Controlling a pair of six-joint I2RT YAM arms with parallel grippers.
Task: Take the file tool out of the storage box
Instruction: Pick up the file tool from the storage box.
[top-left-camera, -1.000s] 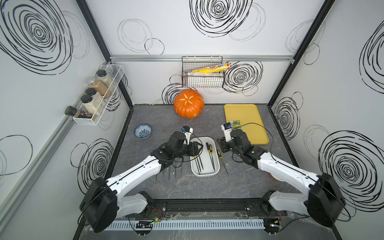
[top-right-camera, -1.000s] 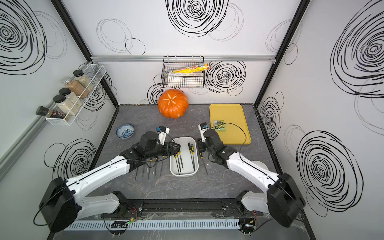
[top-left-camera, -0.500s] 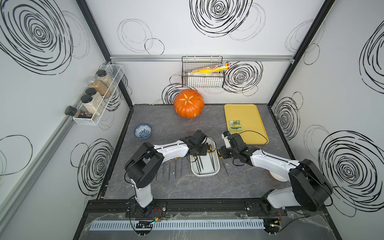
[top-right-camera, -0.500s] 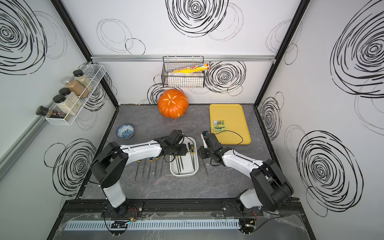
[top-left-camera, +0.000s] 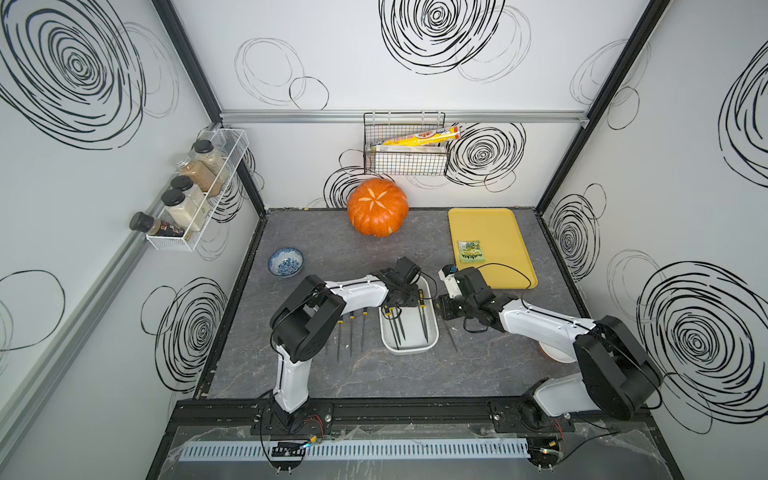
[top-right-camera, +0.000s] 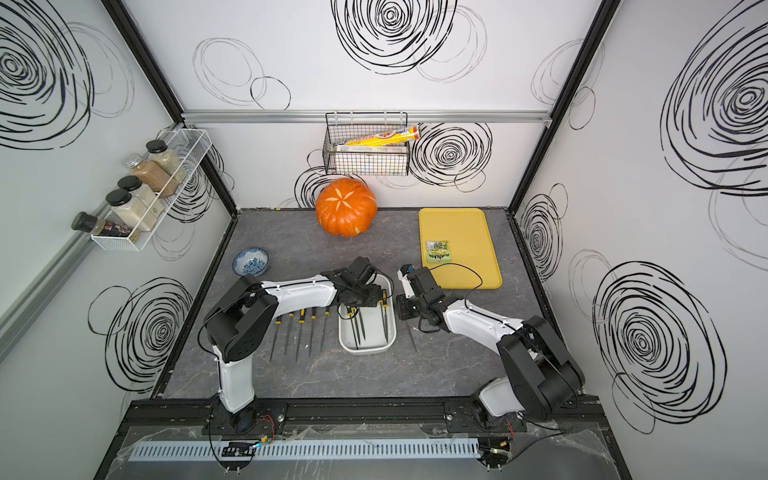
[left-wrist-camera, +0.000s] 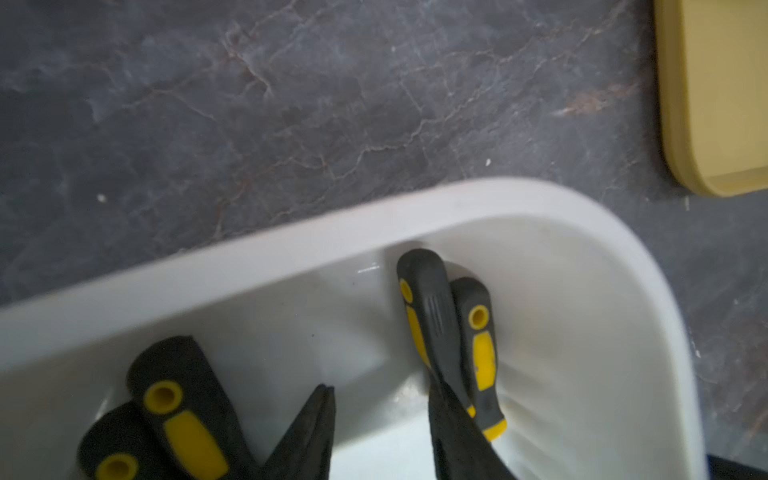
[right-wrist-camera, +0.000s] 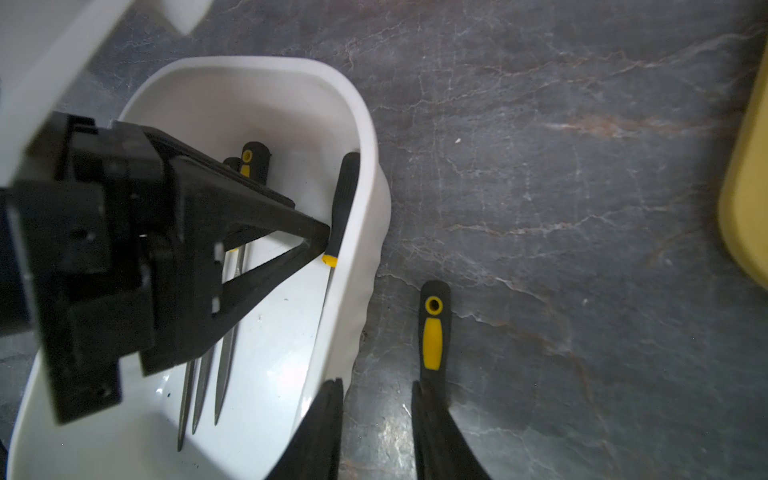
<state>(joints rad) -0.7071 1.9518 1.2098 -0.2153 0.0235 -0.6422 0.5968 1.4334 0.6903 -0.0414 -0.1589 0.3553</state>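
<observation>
The white storage box lies mid-table with several black-and-yellow-handled file tools in it. One file tool leans along its right wall, and two others show side by side. My left gripper reaches into the box's far end. It is open, with bare box floor between its fingers and one finger lying across those handles. My right gripper hangs open just right of the box, above a file lying on the table.
Several more files lie in a row left of the box. A yellow tray with a green packet lies back right, a pumpkin at the back, and a blue bowl to the left.
My left gripper has moved down, from above the box to inside its far end. The right gripper has sunk lower beside the box's right wall. Both pairs of jaws have narrowed a little.
</observation>
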